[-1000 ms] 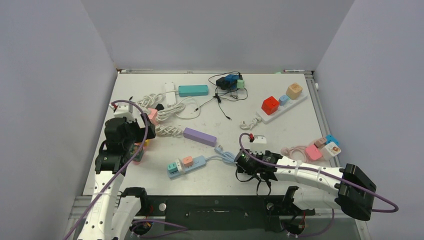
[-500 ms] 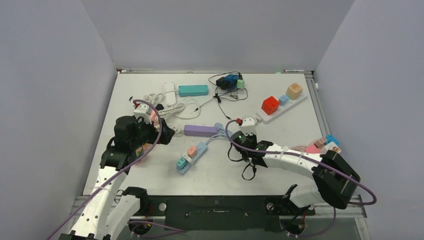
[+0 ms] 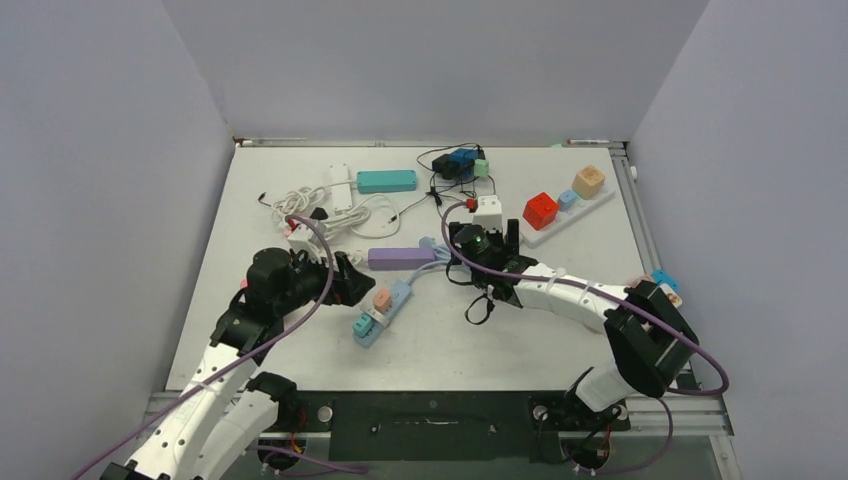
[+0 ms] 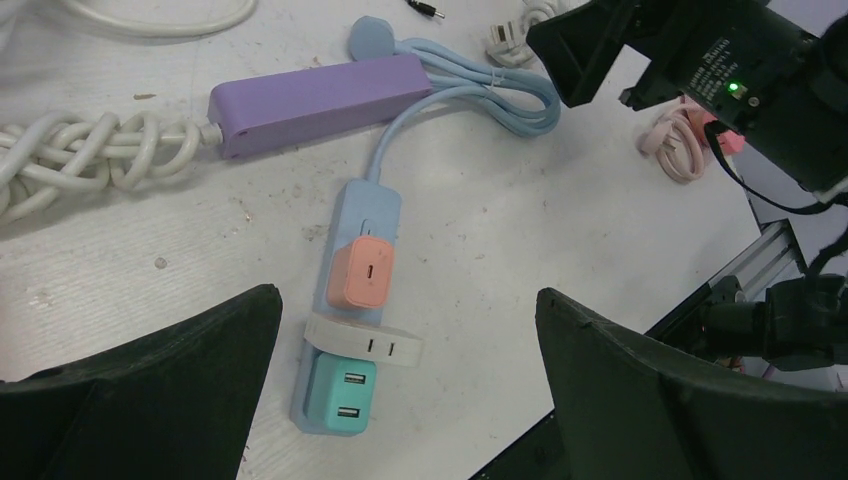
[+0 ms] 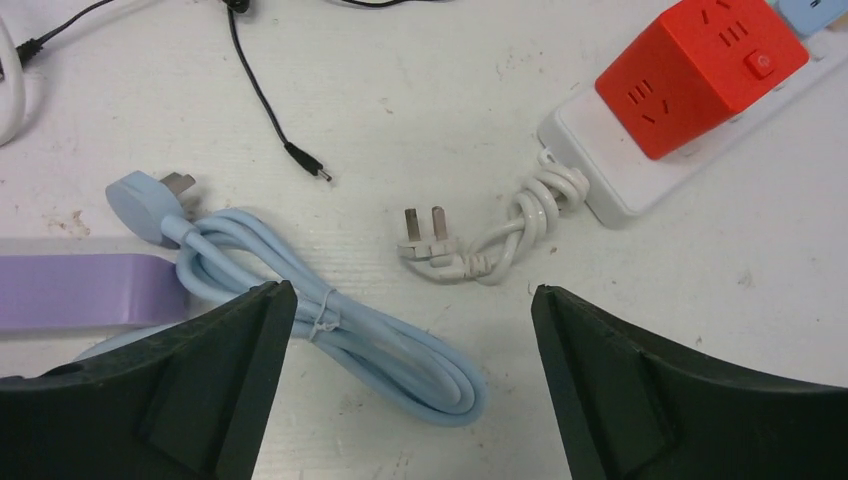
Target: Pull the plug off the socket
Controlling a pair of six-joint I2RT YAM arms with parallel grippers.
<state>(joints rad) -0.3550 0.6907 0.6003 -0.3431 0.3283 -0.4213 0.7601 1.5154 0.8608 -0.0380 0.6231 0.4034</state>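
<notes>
The light-blue power strip (image 4: 352, 215) lies on the table and also shows in the top view (image 3: 397, 296). It carries a pink plug (image 4: 362, 272), a flat white plug (image 4: 362, 340) and a teal USB plug (image 4: 340, 392). Its coiled cord (image 5: 380, 340) lies beside the lilac strip (image 4: 320, 100). My left gripper (image 4: 408, 298) is open and empty, just left of the strip in the top view (image 3: 350, 280). My right gripper (image 5: 410, 292) is open and empty over the cord coil, and also shows in the top view (image 3: 478, 250).
A white strip (image 5: 640, 170) with a red cube (image 5: 700, 70) and a bundled white cord and plug (image 5: 470, 245) lies near the right gripper. A teal strip (image 3: 386, 181), white cables (image 3: 330, 215) and black chargers (image 3: 455, 165) lie at the back. Pink and blue plugs (image 3: 660, 285) sit at the right edge.
The light-blue strip and its cord have shifted away from the front edge and turned. My left gripper moved right toward the strip. My right gripper moved away from the front, over the cord.
</notes>
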